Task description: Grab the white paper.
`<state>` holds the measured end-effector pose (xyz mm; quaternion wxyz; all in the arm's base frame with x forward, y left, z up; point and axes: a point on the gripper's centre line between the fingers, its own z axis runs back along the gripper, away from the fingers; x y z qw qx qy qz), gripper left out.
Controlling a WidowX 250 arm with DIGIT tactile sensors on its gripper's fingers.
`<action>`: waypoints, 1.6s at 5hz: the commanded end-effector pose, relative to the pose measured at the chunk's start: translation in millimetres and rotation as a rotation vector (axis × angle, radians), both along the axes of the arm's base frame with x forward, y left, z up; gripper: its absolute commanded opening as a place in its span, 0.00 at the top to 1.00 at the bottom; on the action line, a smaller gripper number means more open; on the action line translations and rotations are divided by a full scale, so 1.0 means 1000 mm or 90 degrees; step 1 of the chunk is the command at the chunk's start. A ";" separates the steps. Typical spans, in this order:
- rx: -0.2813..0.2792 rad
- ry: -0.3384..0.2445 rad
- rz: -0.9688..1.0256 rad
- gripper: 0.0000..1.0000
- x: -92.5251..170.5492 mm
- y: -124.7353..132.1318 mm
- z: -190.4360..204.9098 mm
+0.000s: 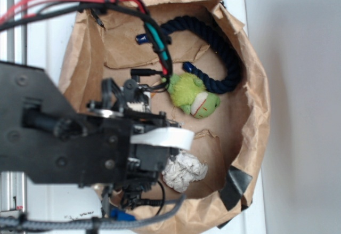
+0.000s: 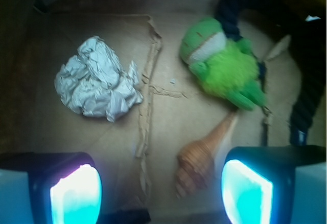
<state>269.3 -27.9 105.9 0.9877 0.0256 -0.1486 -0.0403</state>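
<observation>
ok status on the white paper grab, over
Pincer open, empty, above the bag floor. Crumpled off-white paper ball untouched, off to one side of the pincer's line. Tan spiral seashell lies between the fingers; fuzzy green plush toy beyond.

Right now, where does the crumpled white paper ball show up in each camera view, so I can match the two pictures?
Exterior view: the white paper lies low and centre on the brown bag floor, just under the arm's white band.
Wrist view: the white paper sits upper left, ahead of the open gripper and off to its left.
Shared landmark: the green plush toy, lying against the dark rope in both.
</observation>
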 end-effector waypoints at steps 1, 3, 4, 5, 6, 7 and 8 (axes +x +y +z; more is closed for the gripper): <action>-0.037 -0.038 -0.075 0.00 0.033 -0.011 0.006; -0.101 -0.032 -0.100 0.00 0.059 -0.014 0.002; -0.105 -0.031 -0.105 0.00 0.062 -0.017 -0.012; -0.078 -0.019 -0.102 0.00 0.062 -0.022 -0.030; -0.058 -0.007 -0.088 0.03 0.054 -0.022 -0.039; -0.033 -0.012 -0.069 1.00 0.050 -0.018 -0.046; -0.025 -0.025 -0.057 1.00 0.049 -0.017 -0.038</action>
